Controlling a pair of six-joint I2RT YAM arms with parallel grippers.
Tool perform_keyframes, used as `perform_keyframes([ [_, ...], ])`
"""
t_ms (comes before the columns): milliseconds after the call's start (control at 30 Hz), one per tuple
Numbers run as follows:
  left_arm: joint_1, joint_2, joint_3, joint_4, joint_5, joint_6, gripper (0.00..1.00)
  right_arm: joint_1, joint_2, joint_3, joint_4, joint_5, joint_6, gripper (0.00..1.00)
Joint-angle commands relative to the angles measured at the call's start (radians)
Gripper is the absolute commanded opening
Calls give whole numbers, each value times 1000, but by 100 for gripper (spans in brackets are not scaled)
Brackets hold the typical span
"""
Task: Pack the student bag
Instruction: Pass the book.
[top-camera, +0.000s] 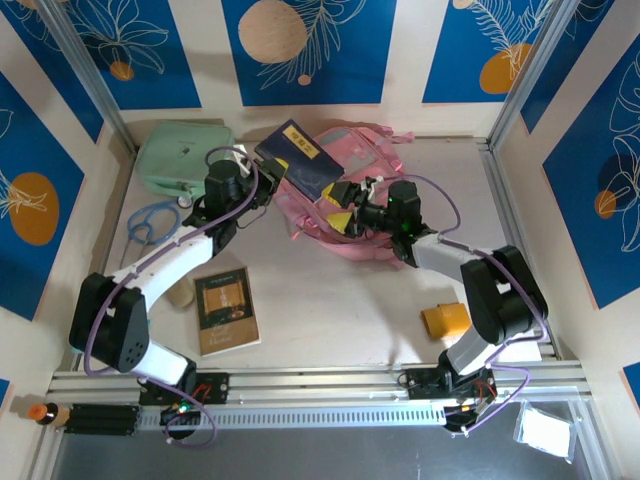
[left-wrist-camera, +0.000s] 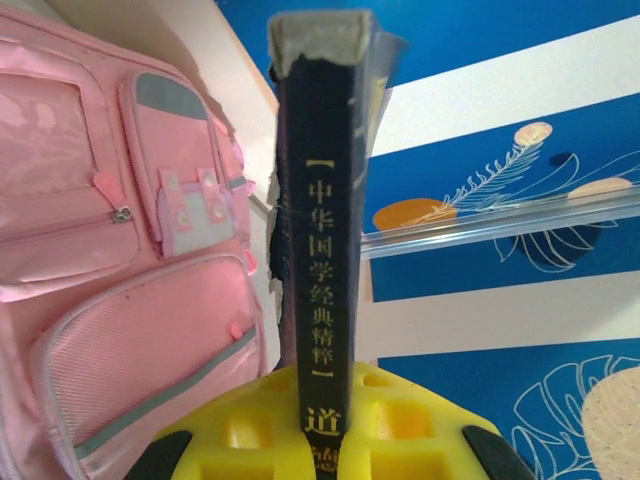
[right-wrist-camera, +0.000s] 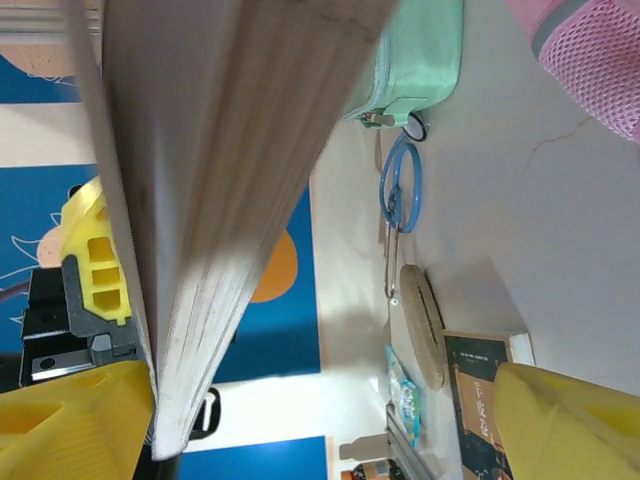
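Pale tabletop (top-camera: 340, 300), blue leaf-print walls all round. Nearest me, a brown book (top-camera: 226, 310) and an orange block (top-camera: 444, 320) lie unpacked. Further in, left jaws are clamped on a dark book (top-camera: 297, 156) by its spine, right jaws wide open beside its pages. Student bag (top-camera: 352, 145) sits far middle, under that book. I'd say packing has barely begun. Mint case (top-camera: 185, 155) far left.
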Motion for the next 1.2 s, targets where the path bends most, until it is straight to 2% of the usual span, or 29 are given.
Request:
perform_keyframes([
  [0,-8,15,-16,134,42,-86,0,4,36,47,168,-17,87,87],
  [267,-14,29,-43,193,46,-154,0,3,81,72,223,19,135,79],
  [733,-20,74,-69,211,62,-191,0,-2,132,84,288,41,162,43],
  [800,-21,77,-77,211,65,-193,0,-6,137,84,298,42,163,35],
  [867,-21,78,-83,208,66,-193,0,-13,135,84,300,43,147,16],
  [933,-21,82,-96,208,58,-194,0,-18,121,82,258,44,118,6],
  [967,-19,86,-100,205,60,-190,3,-22,106,76,231,49,95,3],
  [1033,-18,100,-99,186,68,-169,20,-30,70,60,175,63,48,0],
  [1167,-19,142,-68,90,105,-85,53,-66,-35,46,-41,77,-118,0],
])
